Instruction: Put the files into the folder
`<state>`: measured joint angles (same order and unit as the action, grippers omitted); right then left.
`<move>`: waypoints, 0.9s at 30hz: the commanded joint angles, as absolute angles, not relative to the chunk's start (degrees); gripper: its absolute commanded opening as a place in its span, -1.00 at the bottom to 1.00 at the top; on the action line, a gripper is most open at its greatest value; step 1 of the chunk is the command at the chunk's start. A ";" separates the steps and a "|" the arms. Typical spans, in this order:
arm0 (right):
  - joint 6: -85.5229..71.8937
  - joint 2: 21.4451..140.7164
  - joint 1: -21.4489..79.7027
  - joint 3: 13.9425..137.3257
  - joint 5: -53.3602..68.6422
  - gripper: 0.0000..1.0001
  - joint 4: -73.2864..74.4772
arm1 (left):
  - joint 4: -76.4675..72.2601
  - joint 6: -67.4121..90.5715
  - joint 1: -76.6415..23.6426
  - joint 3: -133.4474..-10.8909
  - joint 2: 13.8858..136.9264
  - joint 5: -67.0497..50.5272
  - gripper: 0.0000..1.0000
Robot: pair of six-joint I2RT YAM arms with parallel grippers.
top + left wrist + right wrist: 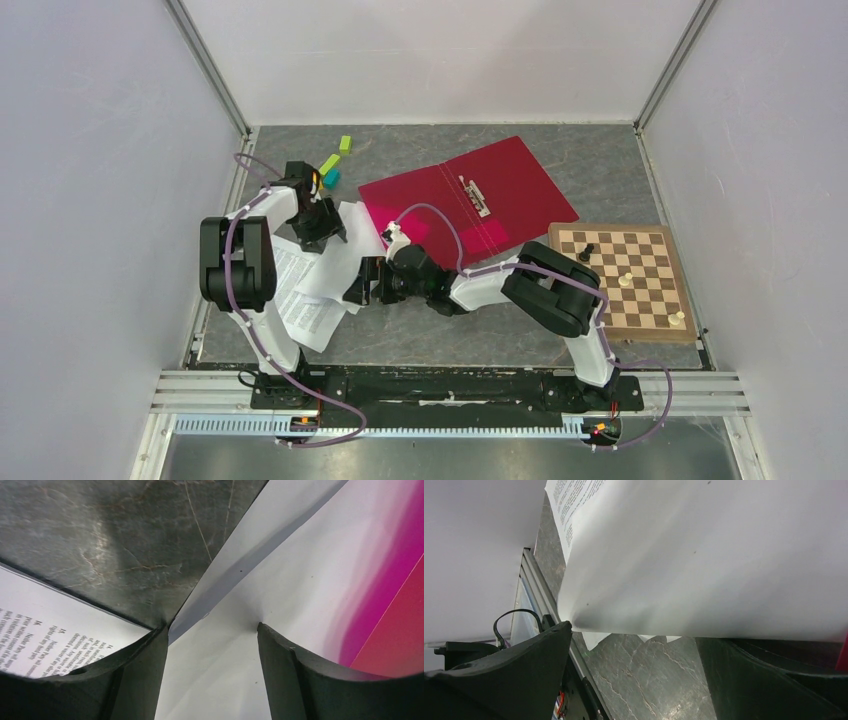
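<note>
The red folder (500,180) lies open at the back middle of the table, its silver clip (474,193) showing. The files (335,262), white printed sheets, lie fanned out just left of it, one sheet overlapping the folder's left edge. My left gripper (322,228) is open, its tips down on a white sheet (280,570) that spans the gap between them; the folder's red (400,630) shows at the right. My right gripper (362,285) is open at the sheets' near right edge. A sheet (704,555) hangs across its fingertips, not clamped.
A brown chessboard (622,280) with a few pieces sits at the right, close to the right arm. Green blocks (329,163) and a teal one (331,179) lie at the back left. White walls enclose three sides; a metal rail (450,390) runs along the near edge.
</note>
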<state>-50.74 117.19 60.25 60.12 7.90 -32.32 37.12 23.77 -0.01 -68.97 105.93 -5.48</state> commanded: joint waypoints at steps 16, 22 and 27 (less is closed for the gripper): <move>-60.58 116.96 58.19 53.94 5.67 0.96 -40.43 | 42.67 25.52 -0.26 -64.08 101.67 -10.68 0.29; -68.15 114.25 57.43 44.48 2.56 0.96 -50.71 | 42.73 25.68 -0.26 -62.96 101.97 -10.22 0.27; -71.80 117.15 56.91 46.08 3.50 0.96 -51.65 | 42.10 25.88 -0.26 -62.49 102.23 -10.70 0.24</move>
